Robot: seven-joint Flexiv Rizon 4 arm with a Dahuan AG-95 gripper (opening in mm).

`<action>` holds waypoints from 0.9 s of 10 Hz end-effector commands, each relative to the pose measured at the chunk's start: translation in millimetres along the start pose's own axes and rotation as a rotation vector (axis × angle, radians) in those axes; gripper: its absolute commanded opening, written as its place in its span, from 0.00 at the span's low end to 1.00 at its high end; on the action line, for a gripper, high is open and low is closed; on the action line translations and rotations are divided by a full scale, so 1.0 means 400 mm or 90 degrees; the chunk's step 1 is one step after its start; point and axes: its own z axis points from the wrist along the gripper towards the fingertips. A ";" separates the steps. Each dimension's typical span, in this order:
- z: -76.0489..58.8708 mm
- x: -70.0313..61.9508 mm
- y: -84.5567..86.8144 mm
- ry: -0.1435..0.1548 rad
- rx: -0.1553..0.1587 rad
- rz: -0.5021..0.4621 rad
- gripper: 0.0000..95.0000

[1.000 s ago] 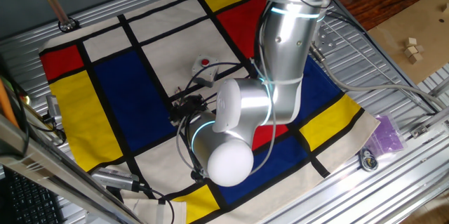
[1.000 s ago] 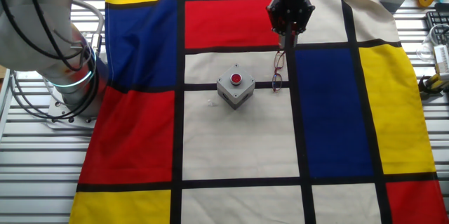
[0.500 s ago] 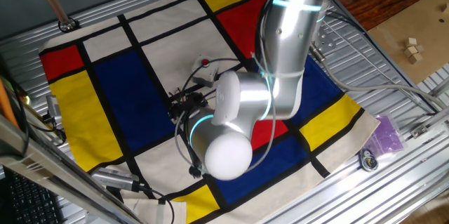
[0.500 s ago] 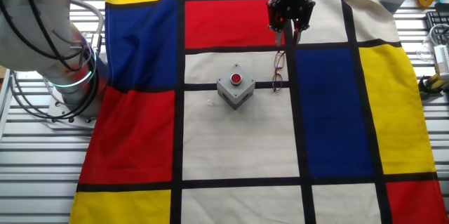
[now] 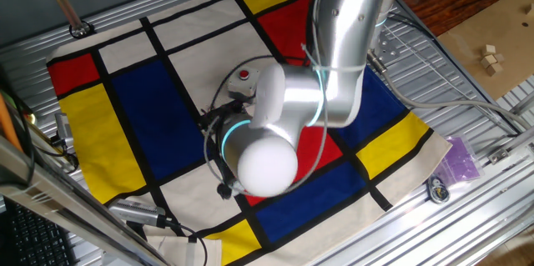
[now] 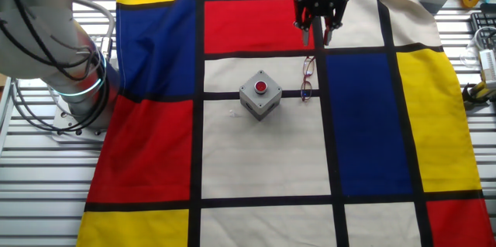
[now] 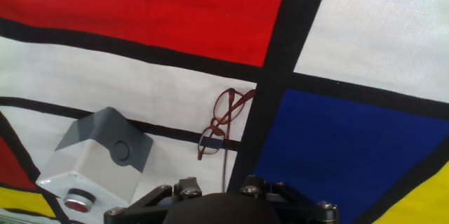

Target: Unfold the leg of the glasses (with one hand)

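Observation:
The glasses (image 6: 308,78) lie on the white cloth square, right beside a black stripe and just right of the grey button box. In the hand view the glasses (image 7: 220,121) are brown, thin-framed and flat on the cloth. One leg (image 7: 224,171) runs straight out from the frame toward the camera. My gripper (image 6: 316,36) hangs above the red square, up and away from the glasses, with its fingers spread and nothing between them. In the hand view only the gripper's base shows at the bottom edge. The arm hides the glasses in the first fixed view.
A grey box with a red button (image 6: 260,94) stands left of the glasses; it also shows in the hand view (image 7: 98,155). The table is covered by a cloth of red, blue, yellow and white squares (image 6: 256,154). Cables and the robot base (image 6: 70,84) are at the left.
The gripper was low over the far end of the glasses with fingers close together; it has opened and lifted back over the red square. The glasses stay on the cloth.

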 end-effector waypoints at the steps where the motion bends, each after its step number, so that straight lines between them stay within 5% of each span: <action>1: 0.003 0.017 0.003 0.000 0.004 -0.001 0.40; 4: 0.009 0.080 0.010 -0.014 0.009 -0.002 0.40; 9: 0.027 0.130 0.026 -0.103 0.015 0.088 0.40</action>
